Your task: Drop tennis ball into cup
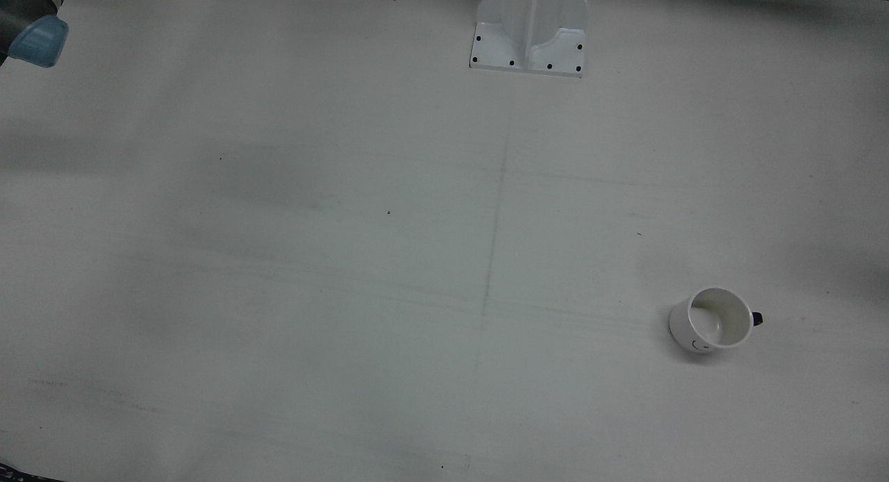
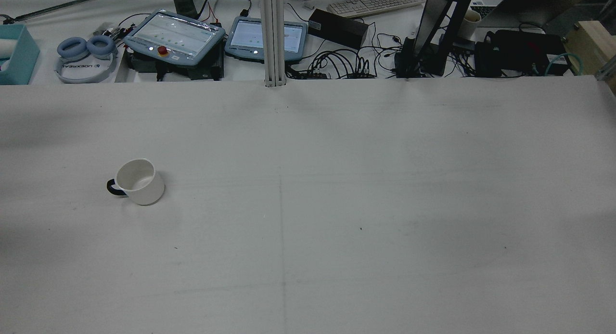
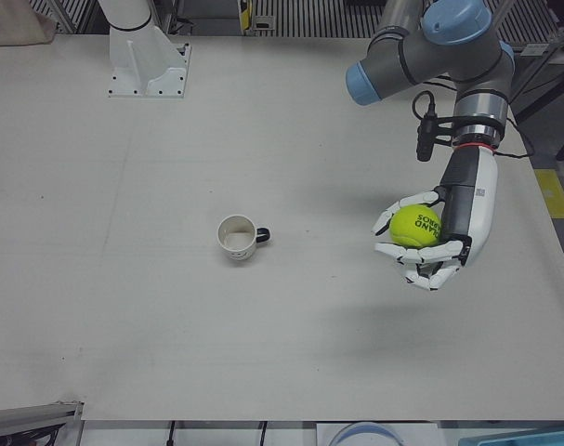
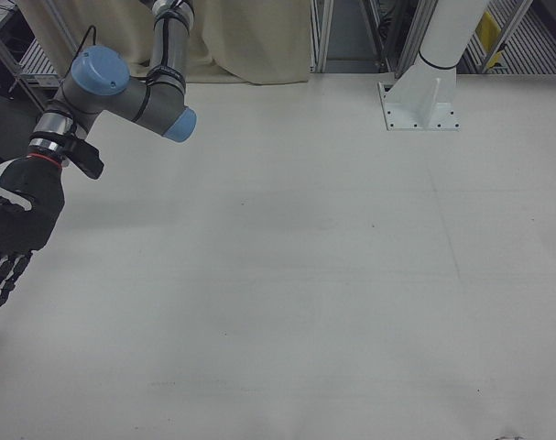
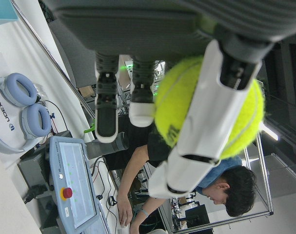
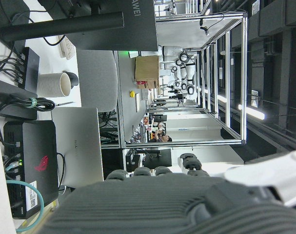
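Observation:
A white cup [image 3: 236, 238] with a dark handle stands upright on the table; it also shows in the front view [image 1: 712, 320] and the rear view [image 2: 139, 181]. My left hand [image 3: 439, 237] is shut on the yellow-green tennis ball [image 3: 415, 225] and holds it above the table, well to the view's right of the cup. The ball shows in the left hand view [image 5: 211, 117], held between white fingers [image 5: 201, 131]. My right hand [image 4: 10, 229] hangs at the right-front view's left edge, fingers spread and empty, far from the cup.
One white pedestal stands at the table's robot side. Past the table's far edge in the rear view are teach pendants [image 2: 173, 35], cables, a keyboard and headphones [image 2: 86, 47]. A pencil line [image 2: 281, 237] runs down the table's middle.

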`<state>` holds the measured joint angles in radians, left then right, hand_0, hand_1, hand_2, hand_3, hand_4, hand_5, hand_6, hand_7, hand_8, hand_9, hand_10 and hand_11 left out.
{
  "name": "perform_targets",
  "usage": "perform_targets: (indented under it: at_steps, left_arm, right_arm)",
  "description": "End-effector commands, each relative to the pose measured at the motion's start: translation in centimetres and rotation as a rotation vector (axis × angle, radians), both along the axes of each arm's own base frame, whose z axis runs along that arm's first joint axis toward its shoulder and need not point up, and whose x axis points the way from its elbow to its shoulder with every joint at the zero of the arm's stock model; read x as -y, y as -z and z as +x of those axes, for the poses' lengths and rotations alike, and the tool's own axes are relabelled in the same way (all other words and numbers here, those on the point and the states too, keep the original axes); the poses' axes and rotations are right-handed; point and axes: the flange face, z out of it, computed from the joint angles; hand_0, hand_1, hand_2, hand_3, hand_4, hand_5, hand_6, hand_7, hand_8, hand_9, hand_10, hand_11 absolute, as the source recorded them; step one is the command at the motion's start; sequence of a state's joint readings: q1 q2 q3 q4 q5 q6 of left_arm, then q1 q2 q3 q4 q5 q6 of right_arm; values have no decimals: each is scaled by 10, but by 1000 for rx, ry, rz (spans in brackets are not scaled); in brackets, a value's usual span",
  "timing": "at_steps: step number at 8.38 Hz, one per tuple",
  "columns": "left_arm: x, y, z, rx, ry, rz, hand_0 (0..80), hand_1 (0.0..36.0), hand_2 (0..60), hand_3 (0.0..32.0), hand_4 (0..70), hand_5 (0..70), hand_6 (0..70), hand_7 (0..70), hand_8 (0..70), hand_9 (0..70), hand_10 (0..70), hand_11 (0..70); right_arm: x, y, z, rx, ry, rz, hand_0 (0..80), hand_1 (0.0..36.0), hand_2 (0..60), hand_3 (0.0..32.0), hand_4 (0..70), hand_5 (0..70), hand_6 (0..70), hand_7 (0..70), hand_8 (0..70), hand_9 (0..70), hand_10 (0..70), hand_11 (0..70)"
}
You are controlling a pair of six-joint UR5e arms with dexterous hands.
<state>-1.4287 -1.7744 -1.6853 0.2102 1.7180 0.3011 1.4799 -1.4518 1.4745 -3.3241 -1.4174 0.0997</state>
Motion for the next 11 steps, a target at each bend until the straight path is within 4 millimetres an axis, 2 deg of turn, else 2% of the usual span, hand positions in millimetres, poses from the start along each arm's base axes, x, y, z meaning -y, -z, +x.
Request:
perform_targets:
  at_steps: [1, 2, 3, 5, 6, 7, 8, 9, 11]
  left_arm:
    - [0, 3, 0, -3, -1, 6, 800, 360, 600, 0, 700, 187, 331, 700, 671, 700, 383, 554]
    - [-1, 6, 0, -4, -1, 12, 800, 360, 600, 0, 700, 194, 345, 700, 700, 700, 419, 604]
    - [-2, 10, 0, -5, -1, 20, 800, 360, 600, 0, 700, 197, 350, 700, 700, 700, 430, 619]
    - [-9, 38, 11, -11, -24, 70, 800, 360, 600, 0, 700, 194, 344, 700, 700, 700, 417, 601]
    - [-15, 61, 26, -15, -51, 98, 800, 360, 600, 0, 700, 194, 343, 700, 700, 700, 414, 597]
    - [-33, 72, 56, -20, -115, 110, 800, 360, 600, 0, 700, 193, 339, 700, 700, 700, 410, 591]
    - [-50, 70, 77, -22, -158, 102, 800, 360, 600, 0, 700, 193, 338, 700, 700, 700, 408, 589]
    - [-51, 70, 93, -25, -189, 101, 800, 360, 600, 0, 700, 193, 339, 700, 700, 700, 414, 596]
    - [-52, 73, 100, -26, -201, 104, 800, 360, 600, 0, 700, 193, 340, 700, 699, 700, 423, 610]
  right_arm:
    - [0, 1, 0, 0, 0, 2, 0, 0, 0, 0, 0, 0, 0, 0, 0, 0, 0, 0]
    - [0, 1, 0, 0, 0, 2, 0, 0, 0, 0, 0, 0, 0, 0, 0, 0, 0, 0]
    - [0, 1, 0, 0, 0, 2, 0, 0, 0, 0, 0, 0, 0, 0, 0, 0, 0, 0]
    - [0, 1, 0, 0, 0, 2, 0, 0, 0, 0, 0, 0, 0, 0, 0, 0, 0, 0]
    - [0, 1, 0, 0, 0, 2, 0, 0, 0, 0, 0, 0, 0, 0, 0, 0, 0, 0]
    - [0, 1, 0, 0, 0, 2, 0, 0, 0, 0, 0, 0, 0, 0, 0, 0, 0, 0]
    - [0, 1, 0, 0, 0, 2, 0, 0, 0, 0, 0, 0, 0, 0, 0, 0, 0, 0]
    - [0, 1, 0, 0, 0, 0, 0, 0, 0, 0, 0, 0, 0, 0, 0, 0, 0, 0]
    - [0, 1, 0, 0, 0, 2, 0, 0, 0, 0, 0, 0, 0, 0, 0, 0, 0, 0]
